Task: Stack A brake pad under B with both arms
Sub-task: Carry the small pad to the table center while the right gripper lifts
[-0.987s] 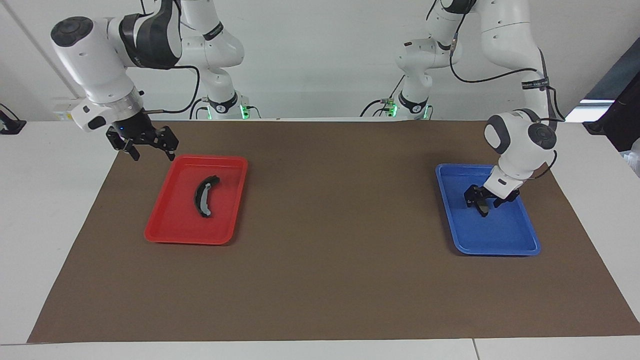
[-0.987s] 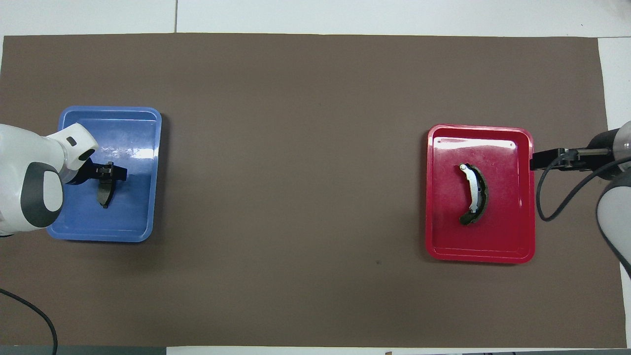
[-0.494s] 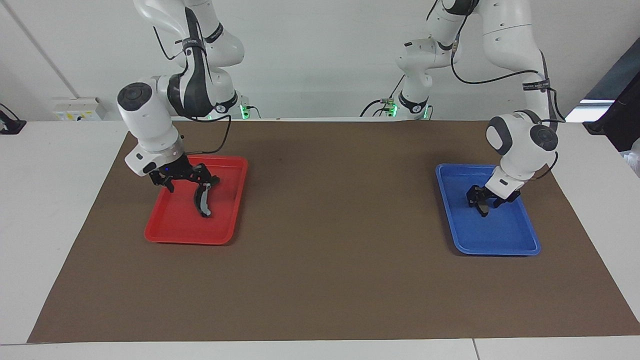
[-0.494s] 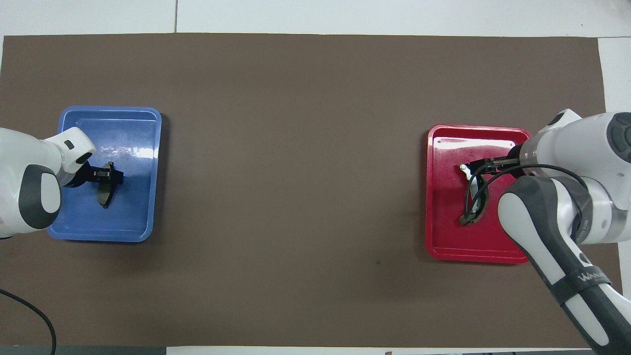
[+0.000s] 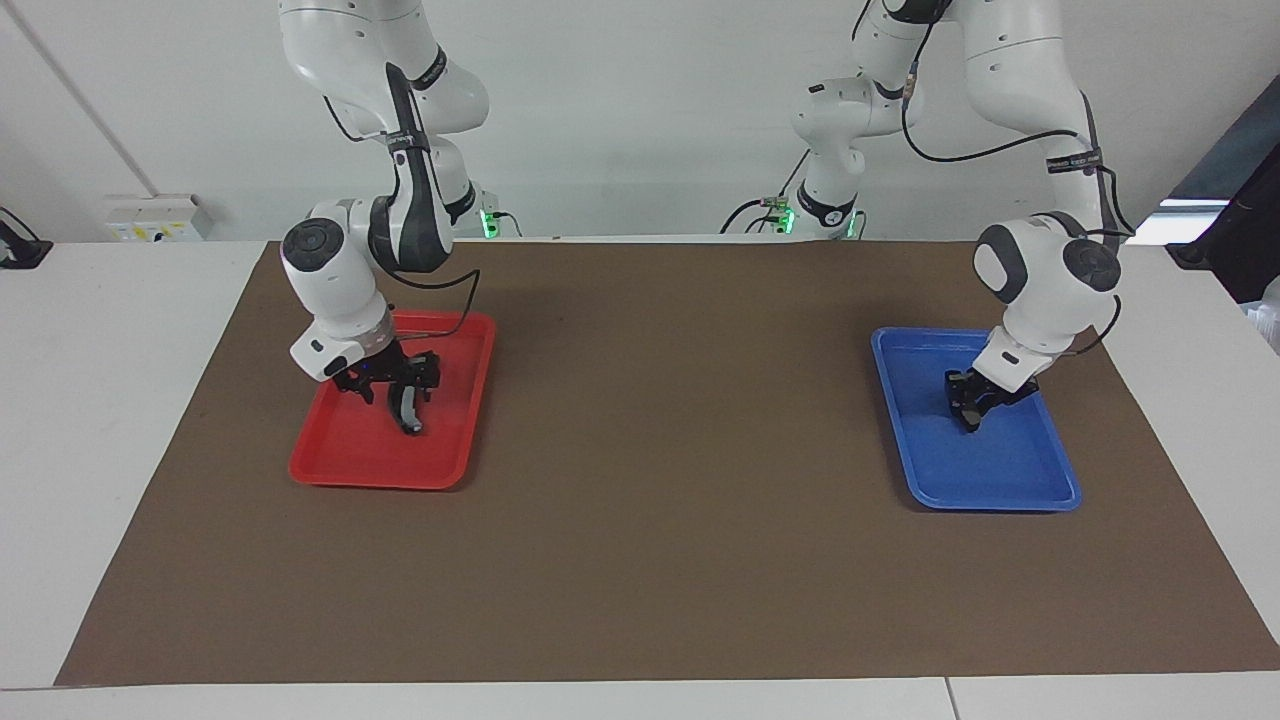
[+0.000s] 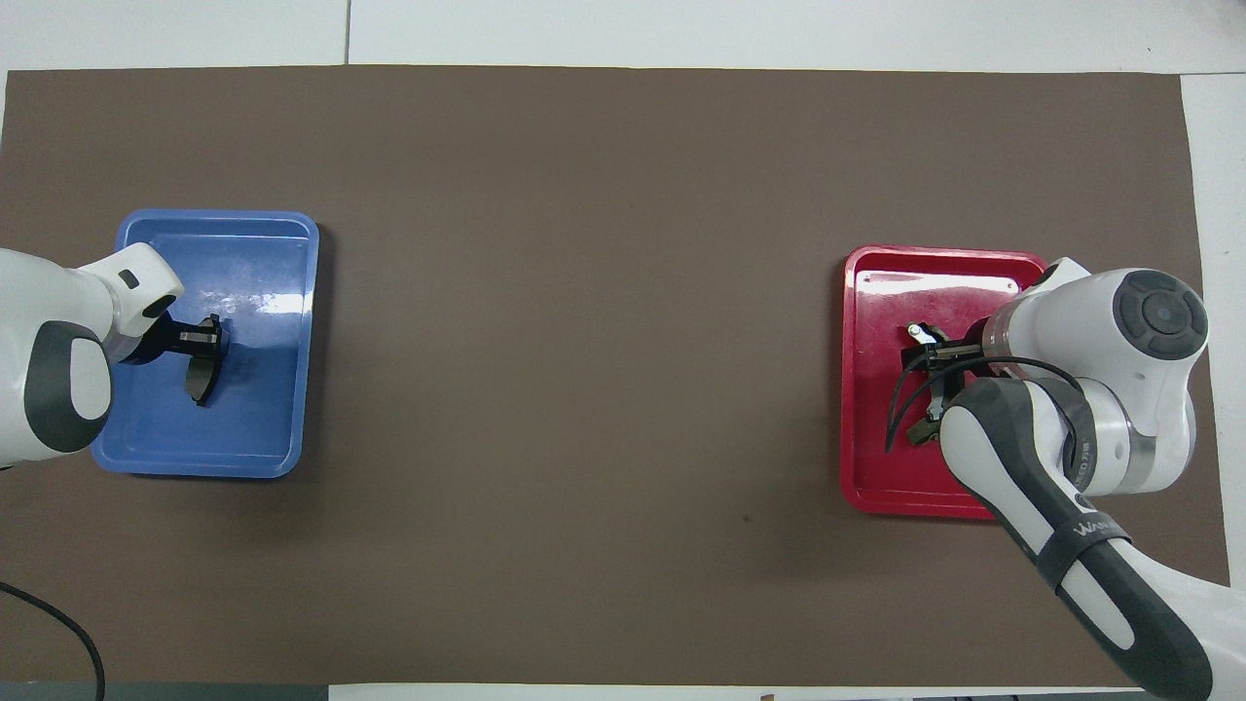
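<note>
The A brake pad, short and dark grey, lies in the blue tray at the left arm's end of the table. My left gripper is down in that tray, shut on the pad's middle. In the overhead view the pad shows under the left gripper. B, the curved black pad with a light strip, lies in the red tray. My right gripper is low over B's middle, open, fingers on either side. The right arm hides most of B in the overhead view.
A brown mat covers the table between the two trays. The red tray is at the right arm's end, the blue tray at the left arm's end. White table edge surrounds the mat.
My right gripper swung from beside the red tray down onto B. My left gripper closed on the A pad and shifted it slightly in the blue tray.
</note>
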`<control>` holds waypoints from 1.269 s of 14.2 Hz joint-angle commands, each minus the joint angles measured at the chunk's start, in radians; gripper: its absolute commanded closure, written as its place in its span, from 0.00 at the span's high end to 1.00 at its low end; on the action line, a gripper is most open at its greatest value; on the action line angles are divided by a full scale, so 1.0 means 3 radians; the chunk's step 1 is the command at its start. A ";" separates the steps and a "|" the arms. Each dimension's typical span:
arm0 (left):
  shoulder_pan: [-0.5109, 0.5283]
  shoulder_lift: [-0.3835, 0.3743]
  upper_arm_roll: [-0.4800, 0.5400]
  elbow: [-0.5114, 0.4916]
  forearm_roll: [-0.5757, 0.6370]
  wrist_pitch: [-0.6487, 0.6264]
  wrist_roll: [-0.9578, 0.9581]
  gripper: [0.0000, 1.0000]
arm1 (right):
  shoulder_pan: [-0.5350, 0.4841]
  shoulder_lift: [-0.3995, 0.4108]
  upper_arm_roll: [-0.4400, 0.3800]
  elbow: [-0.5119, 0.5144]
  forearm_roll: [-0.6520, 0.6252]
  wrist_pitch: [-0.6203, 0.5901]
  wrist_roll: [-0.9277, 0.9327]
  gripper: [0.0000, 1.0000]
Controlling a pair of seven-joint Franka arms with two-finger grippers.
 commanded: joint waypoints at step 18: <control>-0.2342 0.0729 0.0016 0.1144 -0.0432 -0.0306 -0.3056 0.01 | -0.0076 0.0000 0.0010 0.0282 0.0016 -0.0449 -0.0207 0.00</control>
